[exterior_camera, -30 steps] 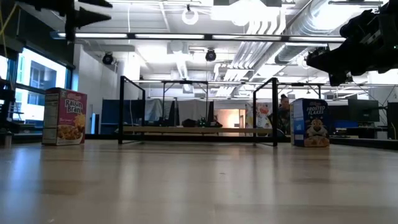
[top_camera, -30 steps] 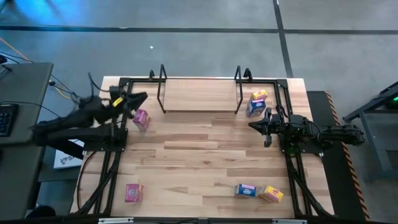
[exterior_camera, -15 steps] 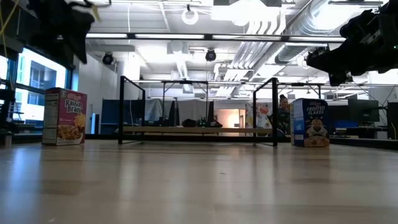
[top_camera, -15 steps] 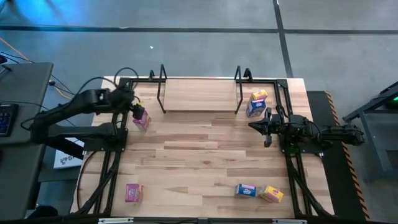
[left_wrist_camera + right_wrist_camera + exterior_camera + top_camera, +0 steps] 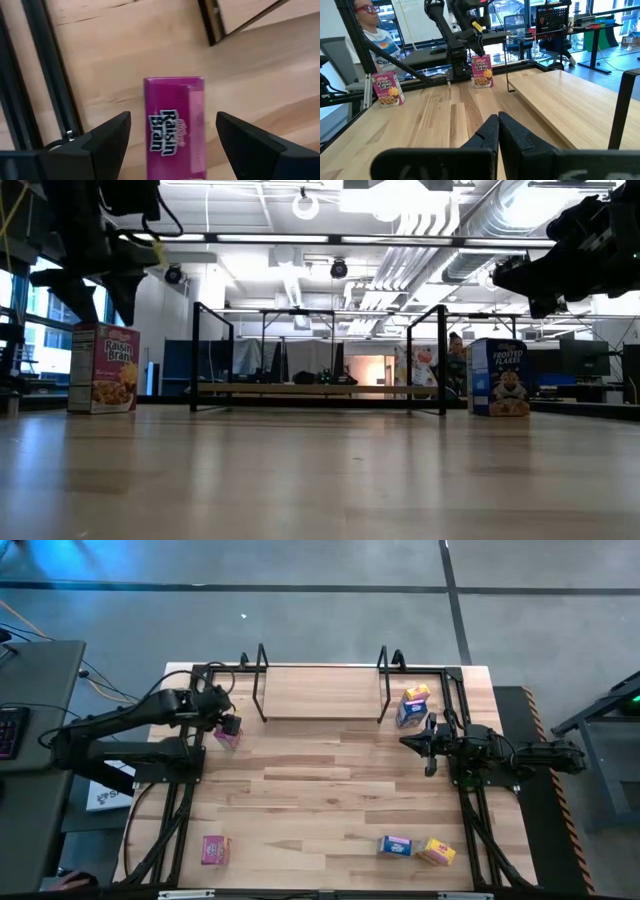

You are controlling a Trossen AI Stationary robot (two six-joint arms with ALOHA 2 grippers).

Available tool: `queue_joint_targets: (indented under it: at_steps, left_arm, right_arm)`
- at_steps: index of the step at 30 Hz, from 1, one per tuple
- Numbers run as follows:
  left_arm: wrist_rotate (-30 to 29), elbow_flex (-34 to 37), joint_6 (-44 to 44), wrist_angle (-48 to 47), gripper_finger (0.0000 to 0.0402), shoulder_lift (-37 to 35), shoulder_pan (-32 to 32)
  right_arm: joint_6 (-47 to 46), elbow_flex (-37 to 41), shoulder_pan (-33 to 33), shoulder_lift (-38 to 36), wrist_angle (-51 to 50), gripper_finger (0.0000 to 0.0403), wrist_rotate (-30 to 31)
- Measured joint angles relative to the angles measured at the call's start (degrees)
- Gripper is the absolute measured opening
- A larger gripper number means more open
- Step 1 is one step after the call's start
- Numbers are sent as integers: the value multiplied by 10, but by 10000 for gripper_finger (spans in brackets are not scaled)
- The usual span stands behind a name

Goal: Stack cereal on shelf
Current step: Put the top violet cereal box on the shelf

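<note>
A pink Raisin Bran cereal box (image 5: pixel 175 125) stands upright on the table at the far left (image 5: pixel 228 737), just left of the shelf (image 5: pixel 322 690). My left gripper (image 5: pixel 173 120) hangs open over it, pointing down. Its fingers stand on either side of the box's top, a little above it (image 5: pixel 90 295), and touch nothing. My right gripper (image 5: pixel 498 122) is shut and waits level at the table's right side (image 5: pixel 407 742). A blue Frosted Flakes box (image 5: pixel 498 377) stands right of the shelf.
Another pink box (image 5: pixel 215 850) lies near the front left. A blue box (image 5: pixel 396 846) and a yellow box (image 5: pixel 436 853) lie near the front right. Black frame rails (image 5: pixel 180 810) run along both table sides. A person (image 5: pixel 367 20) shows beyond the table.
My left gripper has tipped from nearly level to pointing steeply down. It has sunk toward the pink box at the far left and now stands over the box's top. The box and my right arm have kept still.
</note>
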State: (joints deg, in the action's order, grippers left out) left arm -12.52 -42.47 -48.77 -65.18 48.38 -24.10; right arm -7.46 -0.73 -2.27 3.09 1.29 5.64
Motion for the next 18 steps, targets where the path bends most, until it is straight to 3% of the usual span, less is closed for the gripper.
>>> queue_joint_targets:
  at_steps: [9, 18]
  left_arm:
    - [36, 67, 1, 58, 286, 0, 0]
    - [1, 77, -5, 79, 276, 0, 0]
  right_arm:
    - [0, 0, 0, 0, 0, 0, 0]
    - [0, 0, 0, 0, 0, 0, 0]
